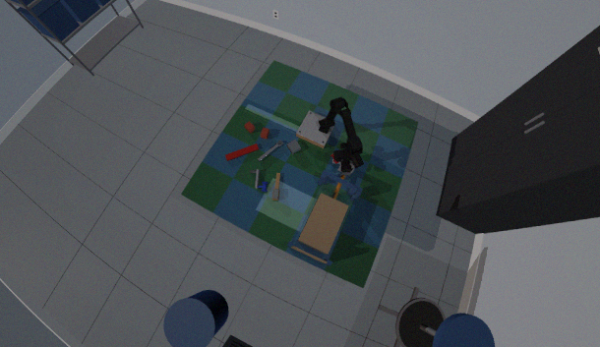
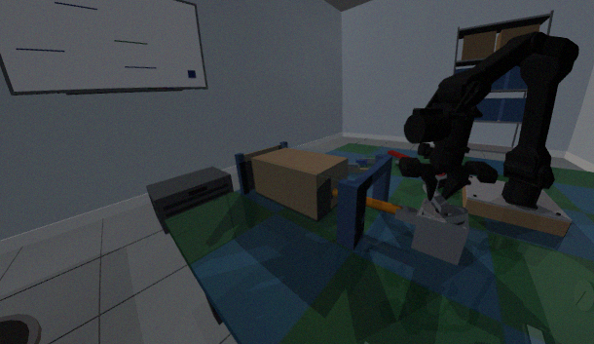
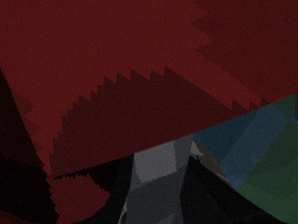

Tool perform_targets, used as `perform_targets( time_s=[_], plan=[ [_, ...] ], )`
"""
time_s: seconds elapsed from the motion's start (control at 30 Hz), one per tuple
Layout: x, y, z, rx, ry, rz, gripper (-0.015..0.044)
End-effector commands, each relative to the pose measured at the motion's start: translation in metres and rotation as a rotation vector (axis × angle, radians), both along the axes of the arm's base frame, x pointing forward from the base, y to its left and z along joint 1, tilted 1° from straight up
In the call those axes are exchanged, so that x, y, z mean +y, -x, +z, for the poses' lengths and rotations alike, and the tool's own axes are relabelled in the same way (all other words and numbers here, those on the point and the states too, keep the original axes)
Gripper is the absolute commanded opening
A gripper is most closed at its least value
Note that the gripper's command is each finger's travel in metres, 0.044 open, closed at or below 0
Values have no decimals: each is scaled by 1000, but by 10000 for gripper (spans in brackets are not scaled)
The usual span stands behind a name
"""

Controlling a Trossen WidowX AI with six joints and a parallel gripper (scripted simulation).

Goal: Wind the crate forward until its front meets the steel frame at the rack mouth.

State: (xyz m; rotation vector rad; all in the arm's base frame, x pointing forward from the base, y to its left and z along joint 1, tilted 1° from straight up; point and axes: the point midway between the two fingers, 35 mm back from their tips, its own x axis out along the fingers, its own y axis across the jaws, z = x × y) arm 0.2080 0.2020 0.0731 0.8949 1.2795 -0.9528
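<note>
Step in hand: winding, or seating the key just ahead of it; black parallel-jaw gripper (image 1: 346,164) (image 2: 437,197) (image 3: 158,159) is over the light grey box-shaped hand winch (image 1: 347,170) (image 2: 439,239), jaws clamped on the grey metal winch handle with red grip (image 1: 334,158) (image 2: 440,175) (image 3: 145,45), its grey shank running down between the fingers toward the winch top; whether the square key is fully down the round hole, cannot tell, fingers and winch rim hide it; tan rectangular crate (image 1: 324,223) (image 2: 287,178) looks flat and level, behind the blue steel frame (image 2: 349,215) and still short of it, visible gap at the front; flat orange strap (image 1: 337,191) (image 2: 382,205) runs from crate front through the frame to the winch, looks fairly straight; next move likely calls for confirming the key is seated, then turning the handle about the winch axis in the direction that draws strap in, slow and even; risks: key lifting out mid-turn, crate front riding up if pulled hard; stop at frame contact, then open the jaws and back the hand away
</note>
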Motion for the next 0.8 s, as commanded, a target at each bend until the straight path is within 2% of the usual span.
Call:
perform_targets(
  time_s=[0.0,0.77],
  plan=[
    [2,-2,-4,3,2,41,0],
    [0,1,-4,4,2,-20,0]
  ],
)
